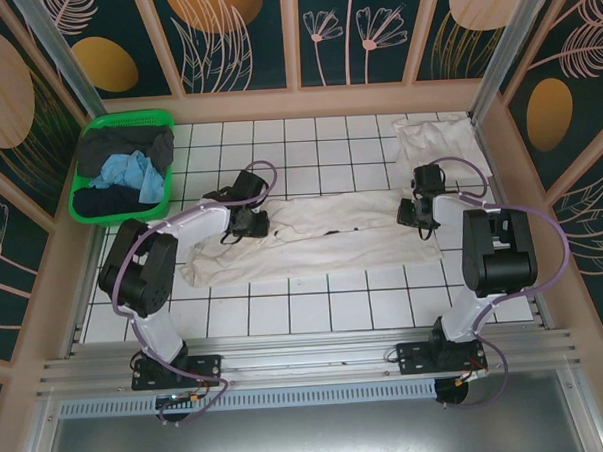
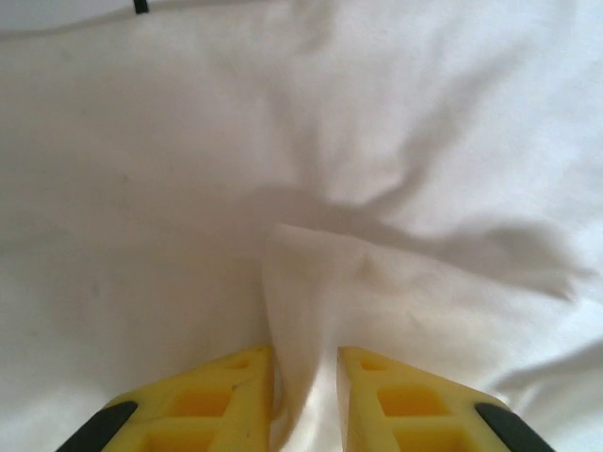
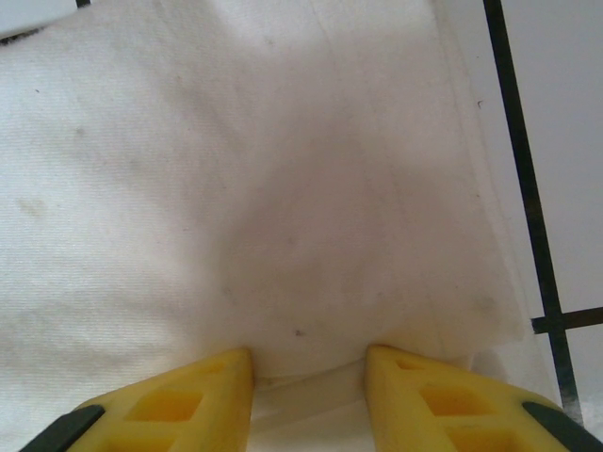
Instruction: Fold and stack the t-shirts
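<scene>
A long white t-shirt (image 1: 322, 240) lies folded lengthwise across the middle of the tiled table (image 1: 315, 310). My left gripper (image 1: 243, 227) is at its left end, and in the left wrist view it (image 2: 306, 353) is part open, with a raised ridge of the white cloth (image 2: 311, 273) between the yellow fingers (image 2: 226, 400). My right gripper (image 1: 418, 216) is at the shirt's right end. In the right wrist view it (image 3: 309, 356) is part open around the layered edge of the shirt (image 3: 283, 207). A second white t-shirt (image 1: 440, 145) lies folded at the back right.
A green basket (image 1: 127, 118) at the back left holds dark garments (image 1: 128, 148) and a light blue cloth (image 1: 129, 175). Patterned walls enclose the table on three sides. White tiles lie bare in front of the long shirt and at the back centre.
</scene>
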You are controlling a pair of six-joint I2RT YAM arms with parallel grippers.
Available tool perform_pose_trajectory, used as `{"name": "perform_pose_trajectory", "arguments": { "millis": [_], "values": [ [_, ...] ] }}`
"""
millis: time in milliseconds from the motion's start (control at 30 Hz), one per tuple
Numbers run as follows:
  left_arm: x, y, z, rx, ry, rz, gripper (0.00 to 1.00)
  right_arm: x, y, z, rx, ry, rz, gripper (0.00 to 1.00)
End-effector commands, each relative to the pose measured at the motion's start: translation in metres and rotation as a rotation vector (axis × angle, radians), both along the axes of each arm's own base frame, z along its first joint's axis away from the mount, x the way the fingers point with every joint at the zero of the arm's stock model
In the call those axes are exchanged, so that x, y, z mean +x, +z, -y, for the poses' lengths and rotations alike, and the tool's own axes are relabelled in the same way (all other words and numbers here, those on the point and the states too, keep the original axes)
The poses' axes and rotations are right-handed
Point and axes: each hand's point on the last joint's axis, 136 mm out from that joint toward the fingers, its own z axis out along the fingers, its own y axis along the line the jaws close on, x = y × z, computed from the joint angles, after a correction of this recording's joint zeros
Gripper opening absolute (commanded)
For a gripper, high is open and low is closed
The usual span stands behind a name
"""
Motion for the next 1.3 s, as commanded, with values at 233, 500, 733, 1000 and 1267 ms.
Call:
{"name": "perform_pose_trajectory", "arguments": {
  "millis": [233,500,733,1000,1267],
  "values": [
    [-0.027,0.006,0.010,-0.026,-0.030,-0.041,0.02,-0.010,-0.007,0.005,-0.001,-0.007,-0.032,0.37],
    [-0.015,0.007,-0.007,0.100,-0.021,0.007,0.26,-0.010,-0.002,0.002,0.018,0.003,-0.011,0.37],
    [0.004,-0.011,-0.006,0.180,-0.067,0.001,0.36,-0.012,-0.005,0.002,0.017,0.005,-0.016,0.37],
    [0.011,-0.002,-0.003,0.186,-0.082,0.013,0.06,-0.012,-0.001,0.002,0.016,0.006,-0.008,0.37],
    [-0.019,0.048,0.017,0.111,-0.128,-0.004,0.00,-0.012,0.009,-0.001,0.035,0.008,0.016,0.37]
  ]
}}
